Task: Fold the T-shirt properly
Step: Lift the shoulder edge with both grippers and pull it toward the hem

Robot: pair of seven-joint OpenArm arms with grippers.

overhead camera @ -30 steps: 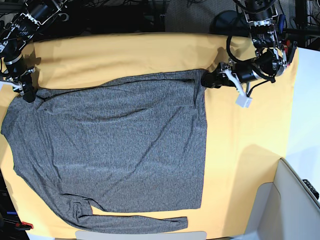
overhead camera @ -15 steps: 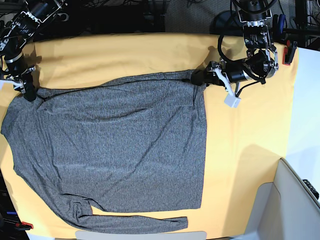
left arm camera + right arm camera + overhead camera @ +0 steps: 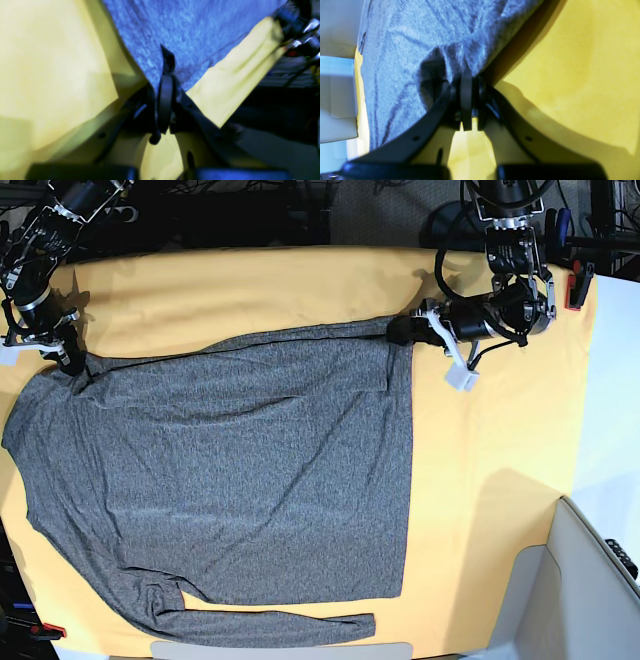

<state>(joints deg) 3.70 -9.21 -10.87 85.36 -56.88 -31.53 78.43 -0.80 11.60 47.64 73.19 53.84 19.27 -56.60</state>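
Note:
The charcoal-grey T-shirt [image 3: 230, 470] lies spread flat on the yellow-orange tablecloth [image 3: 250, 290], one long sleeve folded along its near hem. At the far right corner of the shirt, my left gripper [image 3: 397, 331] is shut on the fabric. The left wrist view shows that gripper [image 3: 165, 75] pinching the shirt's [image 3: 195, 30] corner between closed jaws. My right gripper [image 3: 70, 362] is shut on the far left corner of the shirt. The right wrist view shows this gripper [image 3: 467, 76] with the bunched shirt [image 3: 420, 37] edge clamped in it.
A white bin [image 3: 590, 580] stands at the near right corner. A white tag [image 3: 460, 377] hangs from the left arm. Red clamps sit at the far right edge [image 3: 575, 290] and near left edge [image 3: 50, 632]. Dark clutter lies beyond the far edge.
My left gripper slid left onto the shirt's far right corner and shut on it. My right gripper closed fully on the far left corner and shifted slightly.

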